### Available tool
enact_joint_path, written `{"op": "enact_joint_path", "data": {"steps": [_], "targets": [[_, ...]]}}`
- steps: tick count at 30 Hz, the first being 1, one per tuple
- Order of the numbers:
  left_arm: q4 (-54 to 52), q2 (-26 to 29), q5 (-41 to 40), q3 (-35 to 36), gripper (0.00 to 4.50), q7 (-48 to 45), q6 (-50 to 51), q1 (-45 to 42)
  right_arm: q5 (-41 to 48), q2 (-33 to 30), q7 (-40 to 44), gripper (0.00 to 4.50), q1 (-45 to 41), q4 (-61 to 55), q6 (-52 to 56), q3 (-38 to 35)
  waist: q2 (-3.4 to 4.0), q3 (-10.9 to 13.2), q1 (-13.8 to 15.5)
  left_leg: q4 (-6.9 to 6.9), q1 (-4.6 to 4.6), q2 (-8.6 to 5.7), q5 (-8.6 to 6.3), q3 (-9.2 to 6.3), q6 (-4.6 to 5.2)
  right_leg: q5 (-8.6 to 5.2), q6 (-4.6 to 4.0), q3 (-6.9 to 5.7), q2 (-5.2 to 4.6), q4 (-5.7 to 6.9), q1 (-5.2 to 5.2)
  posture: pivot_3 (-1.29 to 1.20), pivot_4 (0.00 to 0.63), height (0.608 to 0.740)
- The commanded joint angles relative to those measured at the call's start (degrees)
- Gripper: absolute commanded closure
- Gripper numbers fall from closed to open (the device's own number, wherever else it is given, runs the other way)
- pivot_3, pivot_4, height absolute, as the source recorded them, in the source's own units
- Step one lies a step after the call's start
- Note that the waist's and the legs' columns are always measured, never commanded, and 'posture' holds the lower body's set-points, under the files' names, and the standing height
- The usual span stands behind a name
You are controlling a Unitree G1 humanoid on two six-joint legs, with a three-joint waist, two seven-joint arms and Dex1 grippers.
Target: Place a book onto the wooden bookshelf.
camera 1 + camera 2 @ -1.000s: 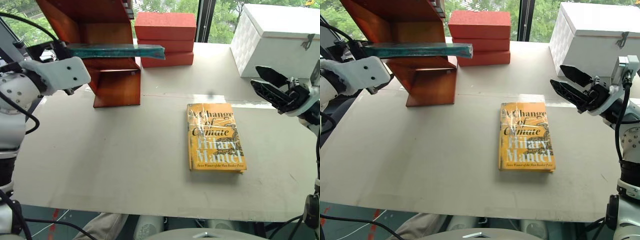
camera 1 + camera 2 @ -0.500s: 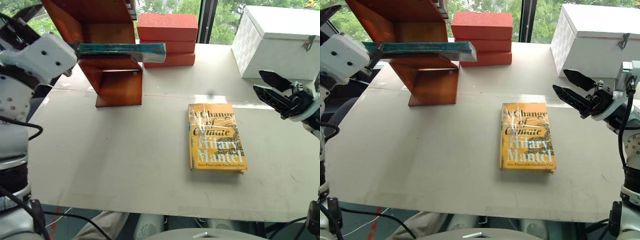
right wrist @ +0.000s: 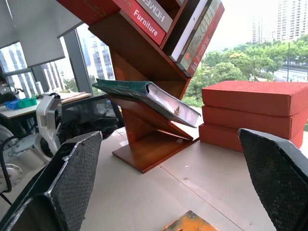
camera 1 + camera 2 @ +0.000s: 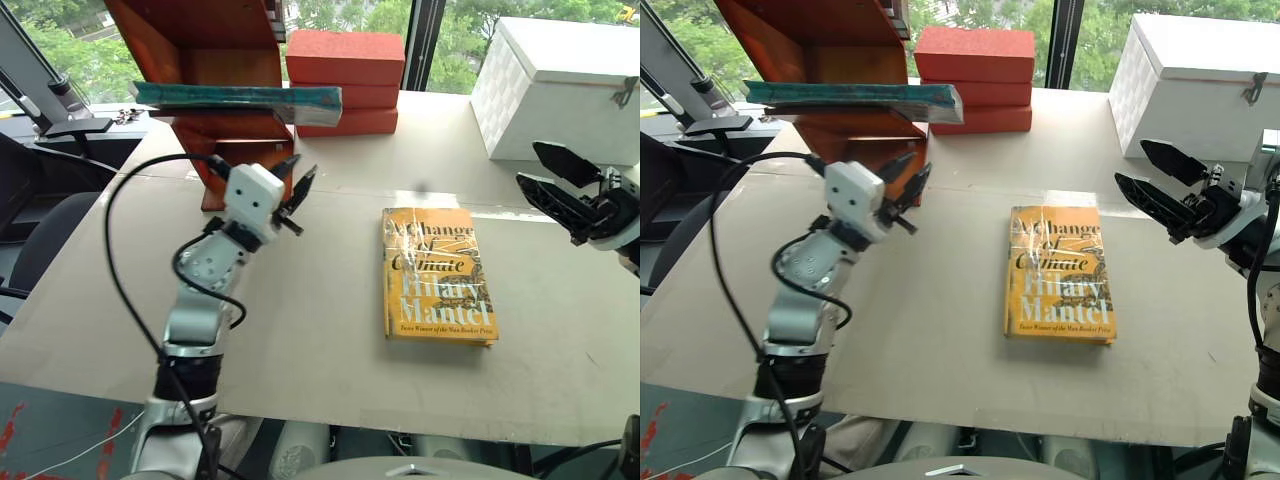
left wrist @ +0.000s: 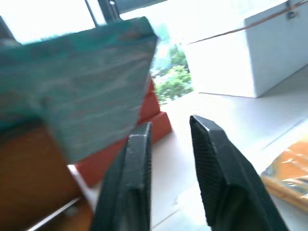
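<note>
The book (image 4: 235,96) lies flat on the bookshelf (image 4: 200,50), sticking out — a bump could tip it. Left claw (image 4: 297,192) nearly together, empty; right claw (image 4: 548,178) wide apart, empty.

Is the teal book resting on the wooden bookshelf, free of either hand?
Yes, the teal book lies flat on a board of the wooden bookshelf, with neither hand touching it.

The tall reddish-brown wooden bookshelf (image 4: 215,70) is cut off at the top edge. Beyond the left gripper's fingers (image 5: 137,178), the teal plastic-wrapped hardcover book (image 5: 82,101) is blurred, its lettering unreadable.
</note>
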Motion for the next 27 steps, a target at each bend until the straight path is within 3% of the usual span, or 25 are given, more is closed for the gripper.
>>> {"op": "enact_joint_path", "data": {"steps": [1, 8, 12, 20, 27], "targets": [[16.57, -6.49, -0.04, -3.13, 4.47, -0.17, -6.02, -7.48, 1.08, -1.2, -1.02, 0.0, -0.16, -3.34, -1.2, -2.61, 0.01, 0.0, -0.05, 0.01, 0.0, -0.02, 0.0, 0.0, 0.01, 0.0, 0.01, 0.0, 0.0, 0.0, 0.0, 0.0, 0.15, 0.718], [48.94, -15.48, 6.15, -2.76, 4.47, 12.22, -23.7, -26.2, 2.3, -1.6, -2.82, 0.0, -0.1, -5.29, -0.34, -2.88, -0.02, 0.01, -0.24, -0.02, -0.08, 0.0, -0.11, -0.04, 0.21, 0.03, 0.05, -0.03, 0.06, -0.07, -0.05, 0.0, 0.15, 0.718], [59.05, -16.16, 15.1, -4.21, 4.47, 29.78, -29.37, -34.86, 2.77, -1.69, -3.1, 0.0, 0.11, -5.81, -0.1, -3.01, -0.05, 0.03, -0.17, -0.09, -0.13, -0.01, -0.11, -0.04, 0.2, 0.04, 0.08, -0.07, 0.04, -0.2, -0.05, 0.0, 0.15, 0.718], [67.21, -14.95, 26.23, -7.05, 4.47, 54.26, -28.63, -41.51, 8.92, -2.17, -2.26, 0.0, 0.35, -7.54, 2.59, -3.29, -0.05, 0.03, -0.16, -0.12, -0.16, -0.02, -0.12, -0.06, 0.21, 0.06, 0.12, -0.13, -0.06, -0.25, -0.06, 0.0, 0.15, 0.718], [68.45, -15.26, 26.79, -6.25, 4.47, 62.55, -25.02, -41.87, 9.06, -2.78, -2.5, 0.0, 0.16, -7.53, 2.66, -2.57, -0.05, 0.03, -0.16, -0.11, -0.17, -0.03, -0.08, -0.06, 0.13, 0.06, 0.13, -0.17, -0.1, -0.22, -0.06, 0.0, 0.15, 0.718]]}}
